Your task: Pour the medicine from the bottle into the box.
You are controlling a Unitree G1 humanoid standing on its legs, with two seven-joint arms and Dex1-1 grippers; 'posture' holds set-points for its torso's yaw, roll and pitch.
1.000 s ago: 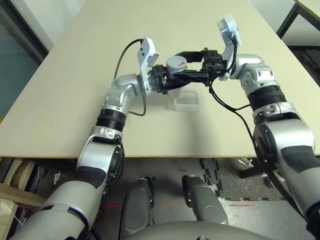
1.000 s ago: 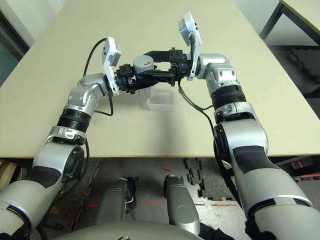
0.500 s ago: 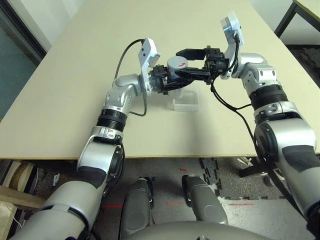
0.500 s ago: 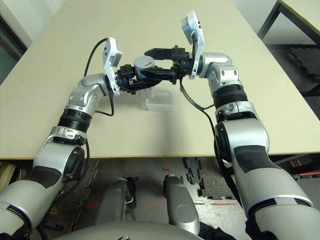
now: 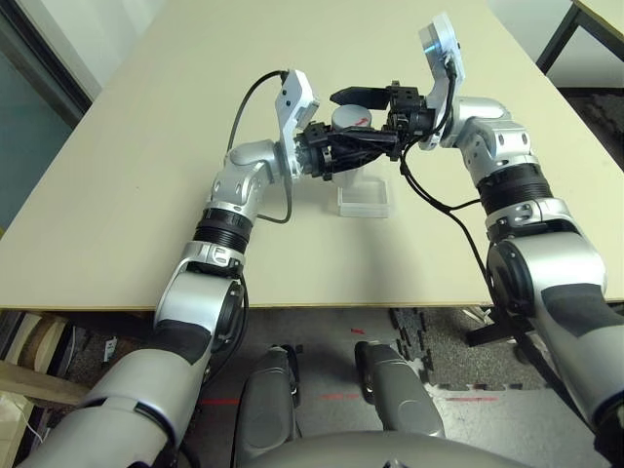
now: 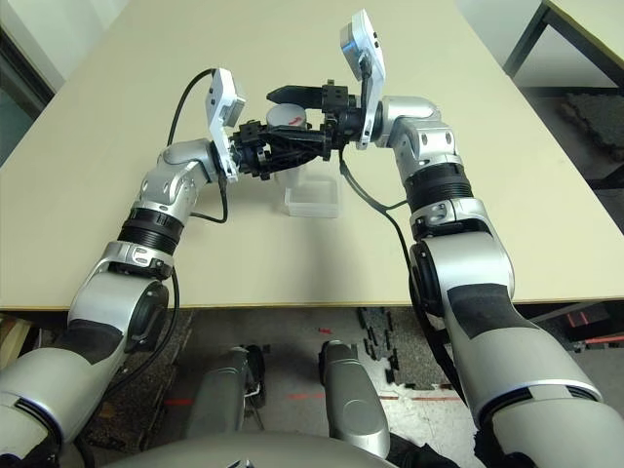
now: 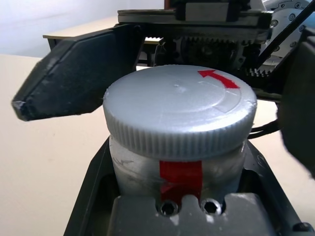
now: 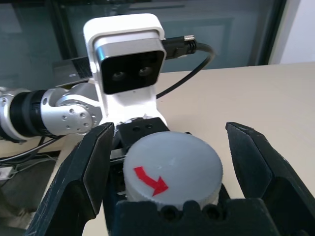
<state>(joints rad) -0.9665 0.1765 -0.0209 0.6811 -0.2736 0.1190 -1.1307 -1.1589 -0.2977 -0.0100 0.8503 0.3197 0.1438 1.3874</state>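
We saw a wide, pale surface (image 5: 146,146) with bare room all around the work: broad open stretches to the left and right of the arms, and more beyond them toward the far edge. The near edge ran across below the forearms. At the upper right, past the surface's right edge, a dark leg of another table (image 5: 561,34) stood on the floor.

Both arms met above the middle of the surface. Our left tool (image 5: 336,156) pointed right and was pressed tight around the bottle (image 7: 177,172), holding it upright in the air. Our right tool (image 5: 366,122) pointed left with its fingers (image 8: 91,172) spread wide, one on each side of the grey lid (image 8: 172,169). They did not touch the lid.

The box (image 5: 363,200) sat on the surface just below and nearer to us than the joined tools. Its clear walls were hard to make out against the pale top, and its far side was partly hidden by the tools.

From the head views, the bottle's body was mostly hidden behind black fingers; only the lid's top, with a red mark, showed. The left wrist view showed what those did not: the ribbed lid rim, a red strip on the silver body, and a red arrow on the lid. The right wrist view showed the arrow from above, and the left arm's white camera housing (image 8: 128,54) behind the lid. The medicine was hidden inside the closed bottle.
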